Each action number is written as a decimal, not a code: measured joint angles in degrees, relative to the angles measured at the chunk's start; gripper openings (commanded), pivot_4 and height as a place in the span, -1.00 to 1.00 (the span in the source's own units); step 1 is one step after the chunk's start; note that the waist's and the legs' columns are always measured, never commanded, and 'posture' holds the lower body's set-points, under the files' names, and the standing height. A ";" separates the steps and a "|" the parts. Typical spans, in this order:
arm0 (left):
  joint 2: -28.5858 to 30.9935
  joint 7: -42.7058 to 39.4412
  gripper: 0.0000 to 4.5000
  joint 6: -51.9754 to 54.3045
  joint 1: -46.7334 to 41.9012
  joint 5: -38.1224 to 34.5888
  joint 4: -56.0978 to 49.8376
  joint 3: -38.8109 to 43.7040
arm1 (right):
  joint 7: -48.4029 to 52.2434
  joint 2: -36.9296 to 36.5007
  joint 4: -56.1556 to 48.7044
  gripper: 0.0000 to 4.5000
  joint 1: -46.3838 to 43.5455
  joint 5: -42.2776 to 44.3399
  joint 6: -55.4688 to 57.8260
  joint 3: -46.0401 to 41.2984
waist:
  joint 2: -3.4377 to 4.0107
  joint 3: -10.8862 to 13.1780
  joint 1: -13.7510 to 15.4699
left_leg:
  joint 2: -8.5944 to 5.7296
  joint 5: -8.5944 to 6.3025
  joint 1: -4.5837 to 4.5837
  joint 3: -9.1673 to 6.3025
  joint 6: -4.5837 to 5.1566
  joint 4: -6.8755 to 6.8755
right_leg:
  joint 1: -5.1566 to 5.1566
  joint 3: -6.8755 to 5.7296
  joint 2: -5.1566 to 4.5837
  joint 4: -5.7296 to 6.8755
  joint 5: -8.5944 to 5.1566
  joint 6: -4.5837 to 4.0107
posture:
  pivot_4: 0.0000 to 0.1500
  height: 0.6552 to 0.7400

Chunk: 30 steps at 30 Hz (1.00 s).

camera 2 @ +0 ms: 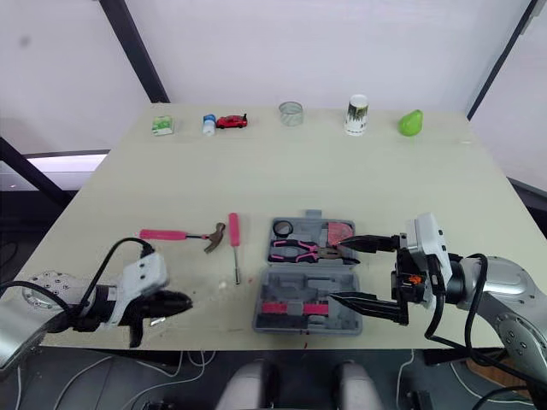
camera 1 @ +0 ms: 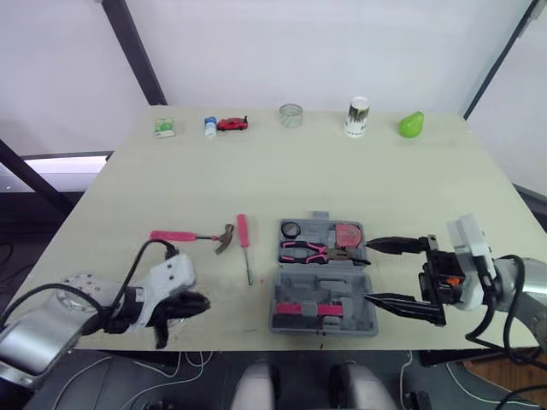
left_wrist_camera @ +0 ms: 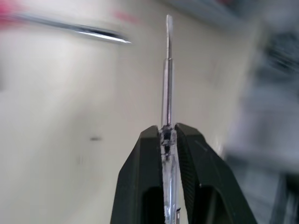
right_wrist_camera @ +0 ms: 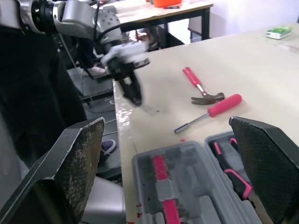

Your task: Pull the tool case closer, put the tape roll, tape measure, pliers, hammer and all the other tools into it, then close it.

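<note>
Left gripper (camera 1: 198, 302) is low over the near-left corner of the worktop (camera 1: 256, 171), jaws clamped on a thin driver (left_wrist_camera: 167, 84) with a clear handle, shaft pointing straight out past the fingertips. Right gripper (camera 1: 371, 273) sits at the right edge of the tool case (camera 1: 325, 290), jaws wide apart and holding nothing.

The case lies open near the front edge, so I judge the pull-in done. Pliers (camera 1: 312, 252) are in the far half, with a small black ring that looks like the tape roll (camera 1: 291, 229) and a pink piece, probably the tape measure (camera 1: 346, 234). Hammer (camera 1: 197, 237) and pink screwdriver (camera 1: 244, 243) lie on the worktop left of the case, just beside each other.

I read the step in hand as carrying the thin driver to the case. To do it well:
- Lift a little before crossing, so the shaft tip doesn't scrape the worktop.
- Pass on the near side of the screwdriver.
- Aim for a free slot in the near half, lay the shaft flat and along the slot, then let go low.
- Keep the right jaws off the tray, or use them to steady the case wall.
</note>
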 measured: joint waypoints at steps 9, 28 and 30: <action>-29.33 30.21 -0.97 25.63 -2.35 -6.80 -10.03 9.39 | 1.60 -0.39 0.27 1.00 -0.58 -0.21 -0.18 0.62 | -0.13 -0.10 0.15 | -0.08 0.00 0.05 -0.15 -0.01 0.11 | 0.07 -0.03 0.00 0.20 0.01 -0.03 | 1.00 1.00; -45.17 45.99 0.74 27.78 -3.40 2.34 -13.25 3.56 | 4.90 -2.71 2.61 1.00 -1.57 -0.32 -0.19 0.89 | -0.08 -0.23 -0.29 | -0.10 0.00 0.09 -0.30 0.00 0.35 | 0.20 -0.05 0.04 0.31 0.00 -0.05 | 1.00 1.00; -41.38 44.91 0.74 24.82 -0.08 4.87 -14.90 0.53 | 5.14 -2.84 2.67 1.00 -1.57 -0.35 -0.19 0.89 | -0.07 -0.23 -0.42 | -0.10 0.00 0.09 -0.31 0.00 0.35 | 0.19 -0.06 0.05 0.31 0.00 -0.06 | 1.00 1.00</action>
